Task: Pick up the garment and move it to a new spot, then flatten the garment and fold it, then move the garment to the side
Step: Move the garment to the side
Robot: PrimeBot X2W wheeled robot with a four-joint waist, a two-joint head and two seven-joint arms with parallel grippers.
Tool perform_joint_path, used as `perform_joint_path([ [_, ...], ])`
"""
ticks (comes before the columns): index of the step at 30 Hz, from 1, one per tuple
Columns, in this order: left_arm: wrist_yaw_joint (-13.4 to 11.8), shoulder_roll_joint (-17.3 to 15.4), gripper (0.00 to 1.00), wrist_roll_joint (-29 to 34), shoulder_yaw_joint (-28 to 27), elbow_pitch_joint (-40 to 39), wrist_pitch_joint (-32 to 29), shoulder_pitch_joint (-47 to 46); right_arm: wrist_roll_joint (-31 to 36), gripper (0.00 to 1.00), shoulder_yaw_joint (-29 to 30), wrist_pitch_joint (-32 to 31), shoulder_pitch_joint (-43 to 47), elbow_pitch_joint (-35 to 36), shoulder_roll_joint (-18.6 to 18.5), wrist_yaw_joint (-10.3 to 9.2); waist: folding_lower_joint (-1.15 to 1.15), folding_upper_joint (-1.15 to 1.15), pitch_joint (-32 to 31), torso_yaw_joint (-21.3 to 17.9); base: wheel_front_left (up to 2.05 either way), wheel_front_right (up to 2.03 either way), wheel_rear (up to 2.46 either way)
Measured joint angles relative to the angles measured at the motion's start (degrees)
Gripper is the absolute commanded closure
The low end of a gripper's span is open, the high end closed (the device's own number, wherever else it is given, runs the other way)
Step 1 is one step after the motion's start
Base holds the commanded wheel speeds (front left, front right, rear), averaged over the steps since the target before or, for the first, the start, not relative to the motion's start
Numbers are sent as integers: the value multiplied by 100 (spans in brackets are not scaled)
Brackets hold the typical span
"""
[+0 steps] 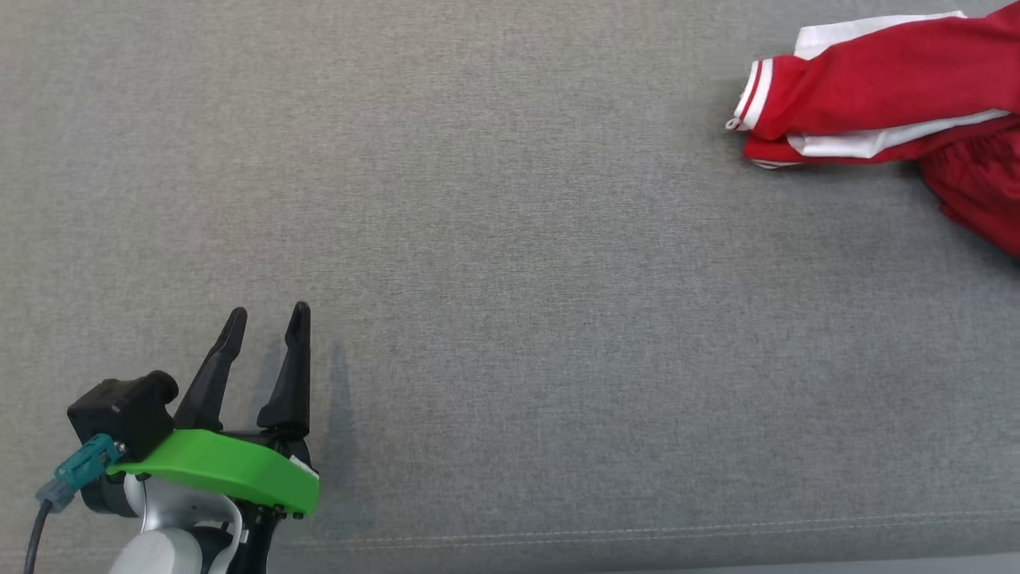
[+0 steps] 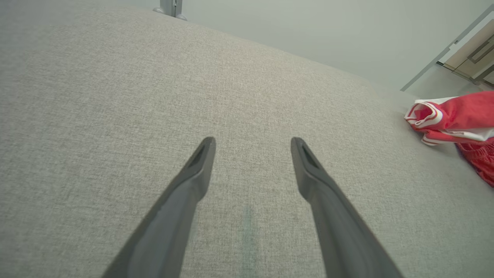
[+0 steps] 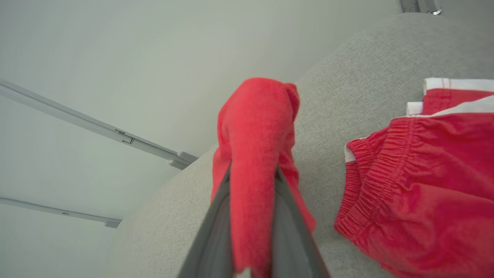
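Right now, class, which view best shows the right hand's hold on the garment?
The right wrist view: the right hand pinches a fold of the garment. The head and left wrist views show the garment bunched at their right edge.

On my head camera the red shorts (image 1: 892, 88) run off the right and top edges, so I can't judge their full spread. My left forearm (image 1: 159, 554) is cut by the bottom edge just below the green bracket (image 1: 231, 470). The left wrist camera loses the shorts at its right edge too. On the right wrist camera the right gripper (image 3: 253, 168) has its fingertips buried under a blurred fold of red cloth, and the elastic waistband (image 3: 370, 173) side runs off right and bottom.
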State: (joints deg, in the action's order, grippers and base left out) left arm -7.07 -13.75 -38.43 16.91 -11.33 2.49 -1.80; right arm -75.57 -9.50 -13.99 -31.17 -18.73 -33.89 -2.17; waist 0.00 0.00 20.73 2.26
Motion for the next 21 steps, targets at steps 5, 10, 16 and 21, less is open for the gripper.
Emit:
perform_joint_path([
  [5, -1, -22, 0, 40, -31, -79, -102, -7, -114, 100, 167, 145, 1, 18, 10, 11, 0, 0, 94, -300, 0, 0, 0],
  [10, -1, -40, 0, 93, -58, -153, -202, -7, -175, 100, 361, 275, 23, 11, 0, 14, 0, 0, 167, -557, 0, 0, 0],
  [16, -2, -56, 0, 141, -82, -275, -354, -6, -269, 100, 565, 413, 148, -20, -27, 15, 0, 0, 273, -749, 0, 0, 0],
  [21, -2, -86, 0, 163, -125, -372, -459, -6, -283, 100, 693, 609, 221, -87, 4, 40, 0, 0, 396, -832, 0, 0, 0],
])
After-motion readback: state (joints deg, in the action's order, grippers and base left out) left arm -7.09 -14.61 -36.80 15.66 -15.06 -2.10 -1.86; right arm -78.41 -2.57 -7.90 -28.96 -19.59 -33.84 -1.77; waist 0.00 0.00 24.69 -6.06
